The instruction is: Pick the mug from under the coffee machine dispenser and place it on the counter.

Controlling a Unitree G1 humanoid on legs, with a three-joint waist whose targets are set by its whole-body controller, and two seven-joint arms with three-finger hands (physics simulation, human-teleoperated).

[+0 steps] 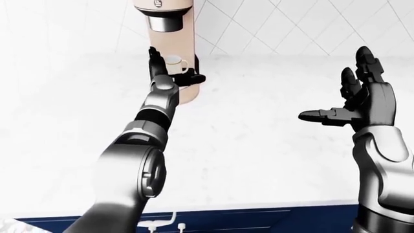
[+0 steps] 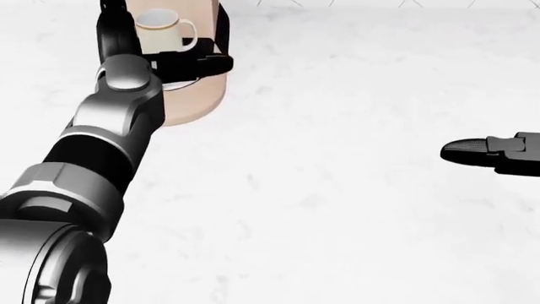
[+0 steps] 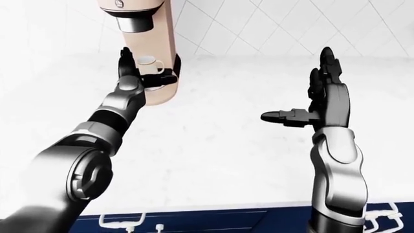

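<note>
Head view: right robot hand (image 2: 494,153) cropped

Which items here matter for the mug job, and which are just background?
Task items:
mug, under the dispenser
coffee machine
left robot hand, open fingers about the mug
counter, the place to set it

Background:
right robot hand, open, empty, raised over the counter
tiled wall
blue cabinet fronts

Left arm: glossy silver-grey shells, rounded and segmented, with black bands at the joints.
Left robot hand (image 2: 160,47): matte black, three blocky, jointed fingers.
Right robot hand (image 3: 320,102): same black, ridged finger segments above a black forearm.
Shoulder: large round disc cap.
</note>
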